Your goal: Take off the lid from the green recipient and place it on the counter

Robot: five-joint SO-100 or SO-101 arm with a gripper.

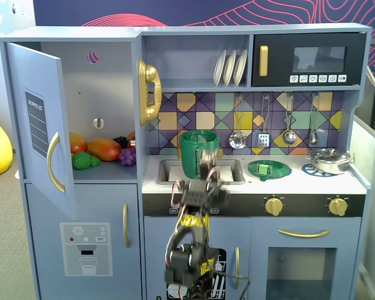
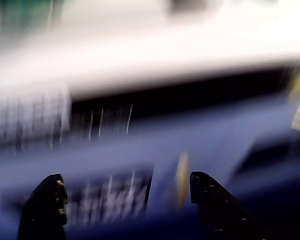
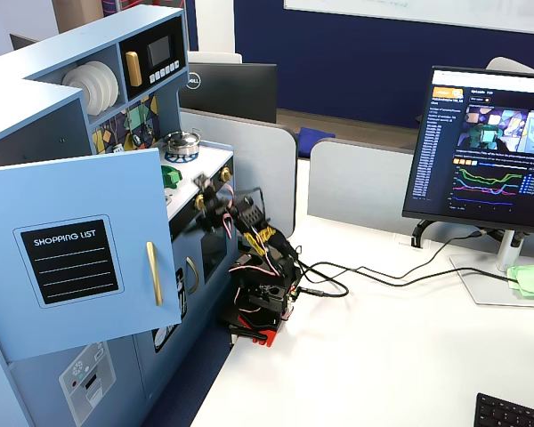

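Observation:
The green recipient (image 1: 197, 153) stands in the sink with no lid on it. The lid (image 1: 270, 167) lies flat on the counter (image 1: 300, 182), right of the sink; in the other fixed view it shows as a green patch (image 3: 171, 175). My gripper (image 1: 206, 164) is motion-blurred in front of the counter's front edge, before the pot. In the wrist view the gripper (image 2: 125, 187) is open and empty, its black fingers (image 2: 45, 205) wide apart, facing the blurred blue cabinet front and dark control strip. The open door hides the pot in the side fixed view.
A steel pan (image 1: 330, 161) sits on the right burner. Utensils (image 1: 264, 128) hang on the tiled back wall. The fridge door (image 1: 40, 125) stands open at left, with toy food (image 1: 103, 150) inside. A monitor (image 3: 489, 142) and cables (image 3: 365, 271) are on the white desk.

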